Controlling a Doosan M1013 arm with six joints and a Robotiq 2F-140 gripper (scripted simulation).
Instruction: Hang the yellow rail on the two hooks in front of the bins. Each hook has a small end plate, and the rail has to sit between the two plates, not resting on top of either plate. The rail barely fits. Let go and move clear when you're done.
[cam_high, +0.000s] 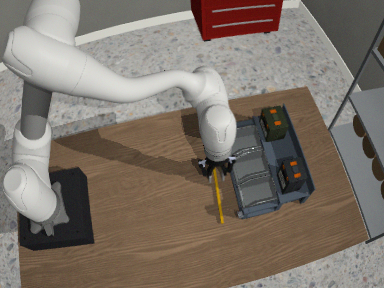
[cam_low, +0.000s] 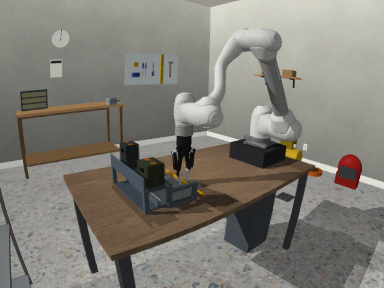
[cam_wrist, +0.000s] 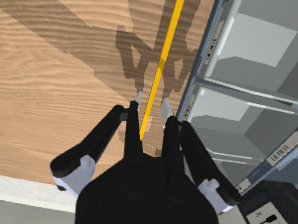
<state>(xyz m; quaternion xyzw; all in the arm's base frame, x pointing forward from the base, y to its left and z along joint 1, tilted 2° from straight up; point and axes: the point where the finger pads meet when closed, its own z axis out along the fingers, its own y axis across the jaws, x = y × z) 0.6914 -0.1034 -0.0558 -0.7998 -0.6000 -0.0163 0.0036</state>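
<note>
The thin yellow rail lies along the front of the grey bin rack, parallel to it. It also shows in the wrist view and in the exterior view. My gripper points straight down over the rail's far end. In the wrist view the fingers stand partly open on either side of the rail, with a gap on each side, so they do not touch it. The hooks and their end plates are too small to make out, so I cannot tell how the rail sits on them.
The bin rack holds two dark boxes with orange marks. The arm's black base stands at the table's left end. A grey shelf stands past the right edge and a red cabinet at the back.
</note>
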